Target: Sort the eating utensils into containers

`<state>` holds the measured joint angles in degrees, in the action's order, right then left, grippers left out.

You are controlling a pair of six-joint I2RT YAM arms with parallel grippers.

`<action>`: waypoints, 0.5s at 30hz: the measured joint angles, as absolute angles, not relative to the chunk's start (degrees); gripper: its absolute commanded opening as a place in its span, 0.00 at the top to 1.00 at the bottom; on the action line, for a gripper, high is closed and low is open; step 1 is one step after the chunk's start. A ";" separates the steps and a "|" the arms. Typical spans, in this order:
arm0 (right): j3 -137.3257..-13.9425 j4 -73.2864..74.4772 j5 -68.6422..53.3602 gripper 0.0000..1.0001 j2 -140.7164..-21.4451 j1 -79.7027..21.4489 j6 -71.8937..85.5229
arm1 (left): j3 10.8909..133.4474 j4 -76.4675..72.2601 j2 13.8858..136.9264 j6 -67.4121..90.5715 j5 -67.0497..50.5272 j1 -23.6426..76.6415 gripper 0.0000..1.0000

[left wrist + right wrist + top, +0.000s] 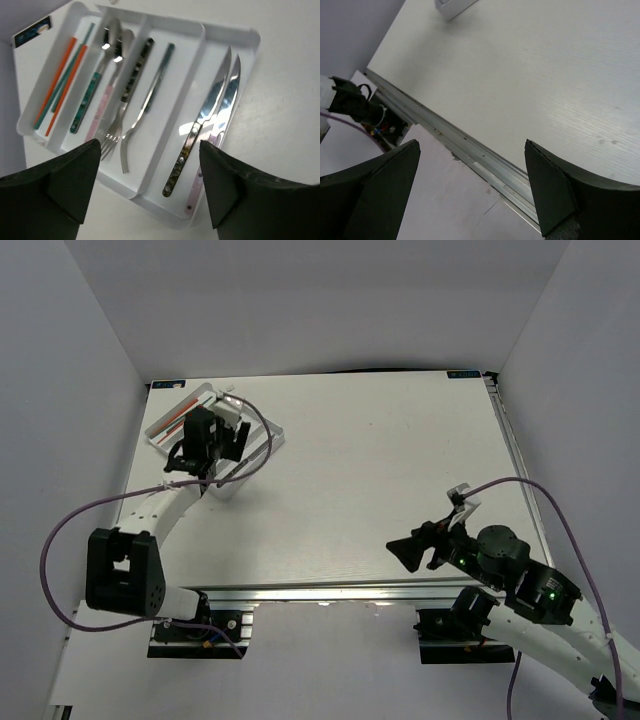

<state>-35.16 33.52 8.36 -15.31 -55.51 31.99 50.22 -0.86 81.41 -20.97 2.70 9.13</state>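
White plastic tray [235, 36] lies at the far left corner of the desk [380, 470], under the left gripper [148, 150], whose jaws stand wide apart with nothing between them, above the cutlery. Its compartments hold, left to right, orange and teal chopsticks [56, 82], two spoons [111, 33], two forks [131, 82] and two knives [215, 95]. The right gripper [470, 147] gapes fully too, empty, over the desk's near edge.

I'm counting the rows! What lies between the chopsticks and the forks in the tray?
Two spoons, teal-handled and pink-handled, fill the compartment between the chopsticks and the forks. The left wrist view shows it.
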 measured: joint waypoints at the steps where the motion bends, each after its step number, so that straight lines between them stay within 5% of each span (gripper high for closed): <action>1: -36.34 34.04 9.61 0.10 -16.12 -55.51 31.46 | 52.56 0.82 80.51 -18.79 4.03 9.15 0.02; 6: -44.69 38.28 18.22 0.11 -20.34 -55.51 29.98 | 59.18 9.21 70.19 -6.79 12.62 9.13 0.02; 15: -62.46 50.81 33.15 0.11 -29.04 -55.51 28.14 | 53.28 22.22 34.63 8.82 29.74 9.10 0.02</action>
<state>-62.46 50.81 33.15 -29.04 -55.51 28.14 53.28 22.22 34.63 8.82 29.74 9.10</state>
